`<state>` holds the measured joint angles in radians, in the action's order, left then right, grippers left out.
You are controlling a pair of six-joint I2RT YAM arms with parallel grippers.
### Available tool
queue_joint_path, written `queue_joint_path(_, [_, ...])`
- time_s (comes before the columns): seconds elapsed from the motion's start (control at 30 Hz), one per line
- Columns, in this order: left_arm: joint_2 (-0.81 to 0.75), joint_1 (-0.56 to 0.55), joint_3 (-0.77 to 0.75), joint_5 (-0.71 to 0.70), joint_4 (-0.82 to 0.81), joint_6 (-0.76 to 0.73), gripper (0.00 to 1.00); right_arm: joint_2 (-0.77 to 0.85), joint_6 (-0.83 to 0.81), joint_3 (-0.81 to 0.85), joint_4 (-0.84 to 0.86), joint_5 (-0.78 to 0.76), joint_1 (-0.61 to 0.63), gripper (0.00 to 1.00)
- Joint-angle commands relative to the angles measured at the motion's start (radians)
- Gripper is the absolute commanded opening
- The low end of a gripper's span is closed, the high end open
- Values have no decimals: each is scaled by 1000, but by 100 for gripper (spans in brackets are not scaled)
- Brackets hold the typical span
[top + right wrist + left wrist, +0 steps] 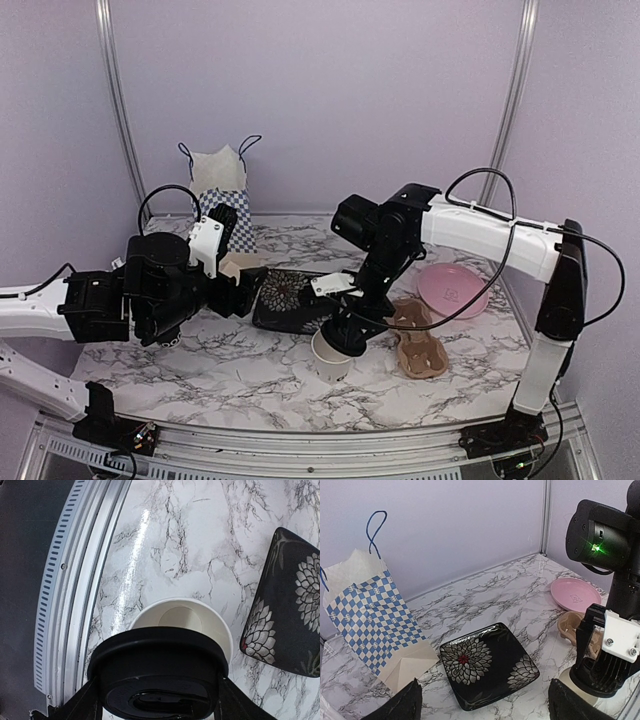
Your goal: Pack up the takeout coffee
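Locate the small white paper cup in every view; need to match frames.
Top external: small white paper cup front centre, under right gripper.
Left wrist: lower right, pale sliver below that gripper.
Right wrist: centre, open mouth beyond round black plastic lid.
Shared landmark: black square floral plate.

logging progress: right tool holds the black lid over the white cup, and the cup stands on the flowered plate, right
No: the white cup stands on the marble table beside the flowered plate, not on it, as the right wrist view shows. The black lid claim holds.
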<state>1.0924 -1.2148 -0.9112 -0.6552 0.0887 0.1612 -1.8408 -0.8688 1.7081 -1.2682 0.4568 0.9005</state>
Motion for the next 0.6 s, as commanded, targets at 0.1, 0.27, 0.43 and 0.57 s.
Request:
queue_joint_path(0.1, [-7, -2, 24, -10, -30, 4, 88, -23, -8, 47, -11, -44, 21, 65])
queue_joint_path(0.27, [-15, -2, 39, -16, -38, 4, 88, -37, -1, 67, -6, -57, 24, 65])
queue_joint_path(0.43, [-14, -2, 50, -15, -43, 3, 88, -45, 5, 80, -8, -59, 29, 65])
queue_joint_path(0.57, [-18, -2, 57, -14, -43, 3, 88, -51, 8, 78, -8, -59, 34, 65])
